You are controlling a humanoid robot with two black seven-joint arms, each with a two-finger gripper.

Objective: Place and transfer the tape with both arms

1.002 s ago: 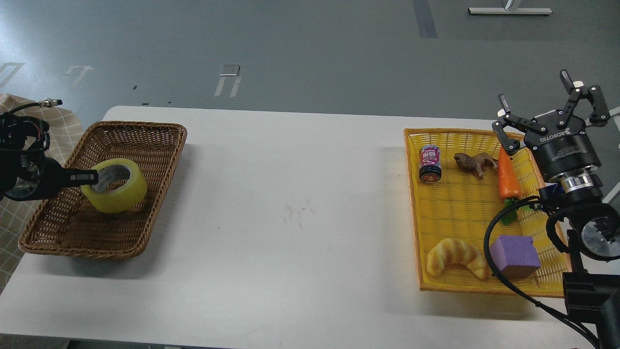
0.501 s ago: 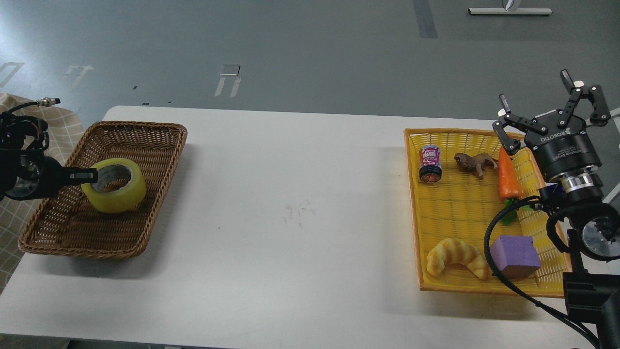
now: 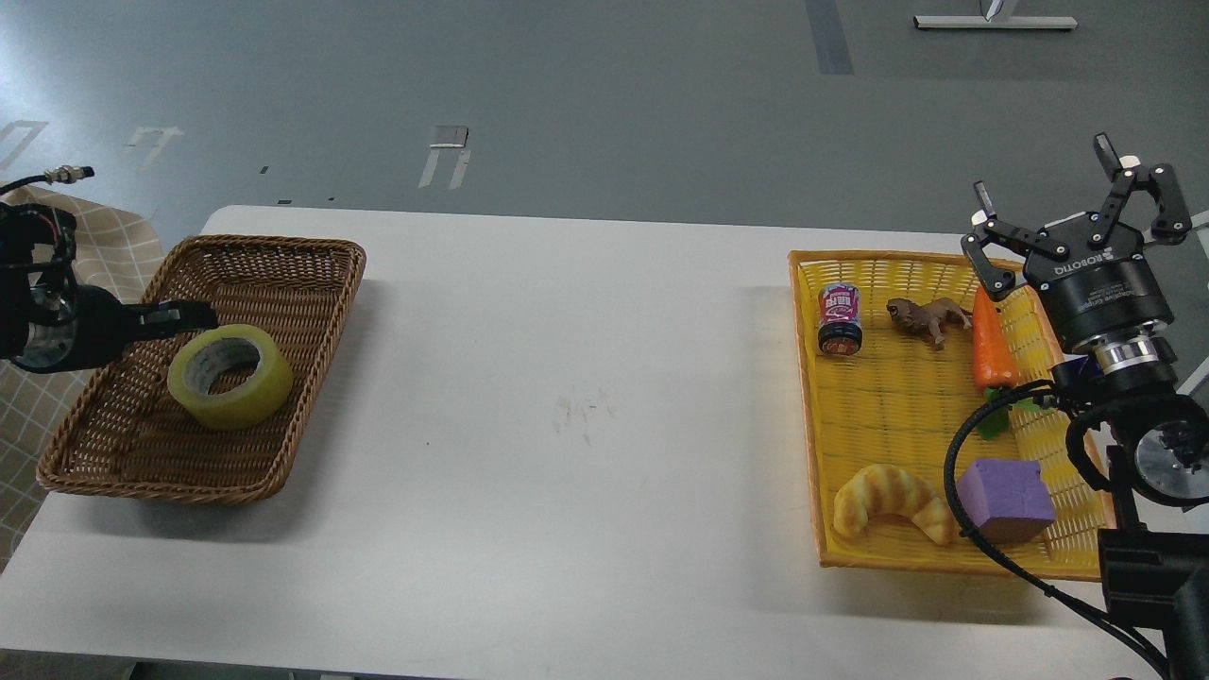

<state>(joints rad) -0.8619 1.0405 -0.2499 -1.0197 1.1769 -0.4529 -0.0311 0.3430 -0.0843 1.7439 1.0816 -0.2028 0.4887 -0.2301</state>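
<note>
Change: tape (image 3: 230, 376) now lies flat, core up, on the floor of the brown wicker basket (image 3: 283, 255); half a second ago it was tilted with a finger in its core. Left gripper (image 3: 179, 316) has been raised slightly, still right beside the roll.
Meaning: placement in the basket is judged done; the release is complete.
Left arm: enters from the left edge, reaching steeply down over the basket's left rim. Only a narrow dark fingertip is shown just above and left of the tape; whether the fingers are apart or together cannot be told.
Table (image 3: 586, 378): white, bare between the baskets.
Yellow basket (image 3: 945, 562): holds can (image 3: 839, 318), toy animal (image 3: 928, 318), carrot (image 3: 992, 348), croissant (image 3: 891, 503), purple block (image 3: 1004, 498); all unmoved.
Right arm: upright at the right edge, unchanged. Right gripper (image 3: 1077, 231) points up and away, fingers spread wide, nothing held.
</note>
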